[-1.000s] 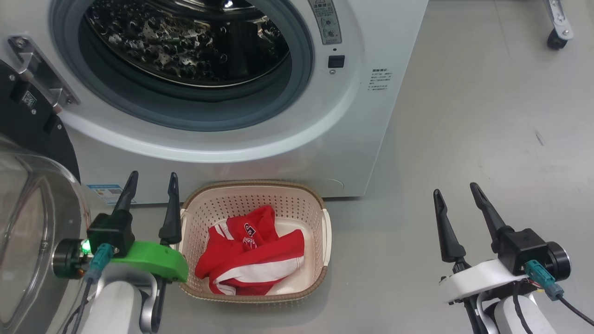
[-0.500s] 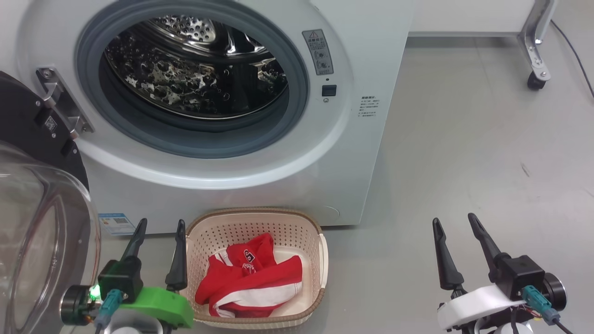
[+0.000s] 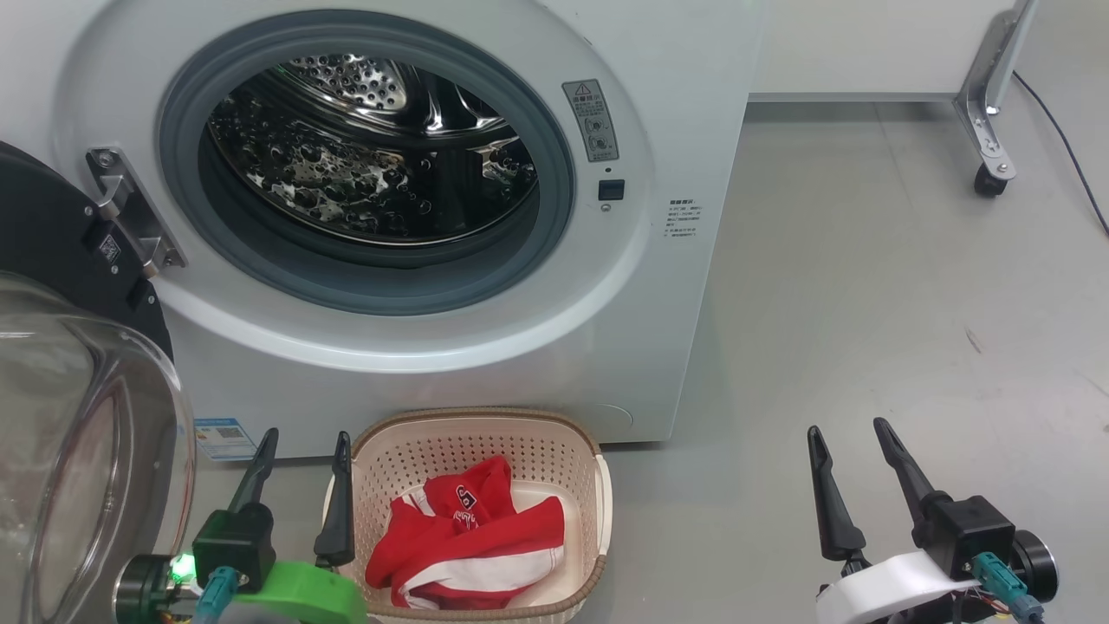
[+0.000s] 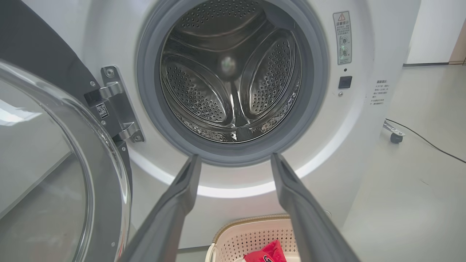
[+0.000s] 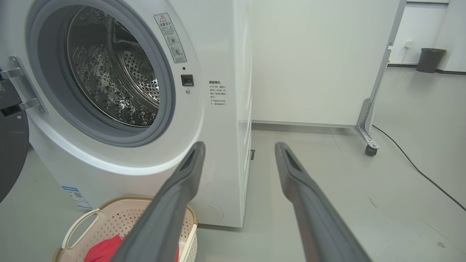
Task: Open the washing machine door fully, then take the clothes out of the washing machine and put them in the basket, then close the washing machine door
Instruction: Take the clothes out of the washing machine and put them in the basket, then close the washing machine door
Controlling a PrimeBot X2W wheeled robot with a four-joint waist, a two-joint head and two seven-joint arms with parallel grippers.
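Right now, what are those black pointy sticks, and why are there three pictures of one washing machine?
Those sticks are a robot's fingers. Its left gripper and right gripper are both open and hold nothing. One picture comes from a camera on its head, looking down; the other two come from its wrists, looking along the fingers. The washing machine has its door swung open at the left, and the drum looks empty. On the grey floor stands the basket with the red clothes inside.
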